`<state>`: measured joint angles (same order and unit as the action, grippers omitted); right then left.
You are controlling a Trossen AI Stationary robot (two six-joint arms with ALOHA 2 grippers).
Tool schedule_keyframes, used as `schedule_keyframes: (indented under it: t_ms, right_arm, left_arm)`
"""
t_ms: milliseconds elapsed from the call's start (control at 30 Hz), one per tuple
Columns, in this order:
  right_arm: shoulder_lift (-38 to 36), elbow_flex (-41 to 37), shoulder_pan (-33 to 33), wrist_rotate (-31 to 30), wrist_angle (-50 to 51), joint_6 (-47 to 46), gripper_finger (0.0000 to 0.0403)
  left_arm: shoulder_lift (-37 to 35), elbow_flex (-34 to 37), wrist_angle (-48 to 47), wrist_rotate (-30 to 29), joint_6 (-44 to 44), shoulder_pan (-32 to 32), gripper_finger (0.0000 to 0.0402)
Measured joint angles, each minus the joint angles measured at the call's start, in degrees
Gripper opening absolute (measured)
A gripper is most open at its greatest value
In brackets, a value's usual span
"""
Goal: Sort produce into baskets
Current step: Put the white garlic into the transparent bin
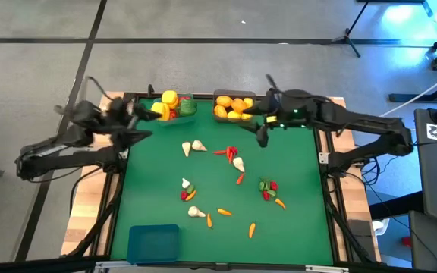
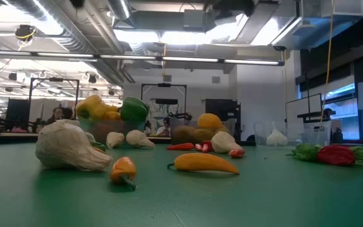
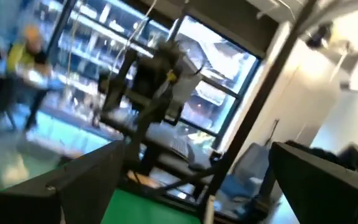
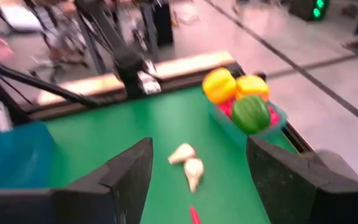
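Toy fruits and vegetables lie scattered over a green counter (image 1: 294, 189), seen from above. Near its middle two white garlic bulbs (image 1: 193, 146) lie side by side, with red chillies (image 1: 228, 152) and another garlic bulb (image 1: 238, 162) just to their right. Closer to the front edge are a small cluster of garlic and peppers (image 1: 187, 189), a red and green pepper cluster (image 1: 268, 187) to the right, one more garlic bulb (image 1: 196, 213), and several small orange peppers (image 1: 224, 212) lying apart from each other. At the far edge, a bin of peppers (image 1: 174, 106) holds yellow, red and green pieces heaped above its rim, and just beside it, to the right, a bin of oranges and lemons (image 1: 234, 105) is filled. An opaque blue bin (image 1: 153, 243) sits at the front left corner, well apart from the others. The right end effector (image 1: 262, 135) hangs over the counter just in front of the bin of oranges and lemons, its two dark fingers (image 4: 126, 177) spread apart with nothing between them. The left end effector (image 1: 136, 121) is at the far left edge of the counter, beside the bin of peppers, its fingers (image 3: 86, 180) wide apart and empty.
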<state>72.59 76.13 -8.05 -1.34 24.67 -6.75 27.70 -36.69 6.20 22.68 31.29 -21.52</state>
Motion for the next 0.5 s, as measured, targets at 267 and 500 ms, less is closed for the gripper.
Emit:
schedule_keyframes:
  t_ms: [267, 500]
  right_arm:
    - [-9.6, -20.8, -1.0, -2.3, -27.0, -7.2, 0.0255]
    - [-1.2, -24.0, -1.0, -5.1, -32.4, -9.6, 0.0255]
  left_arm:
    - [-5.9, -17.8, -39.7, -5.9, -14.9, -1.4, 0.04]
    - [-17.0, -11.1, -47.7, -14.0, -7.2, -1.5, 0.04]
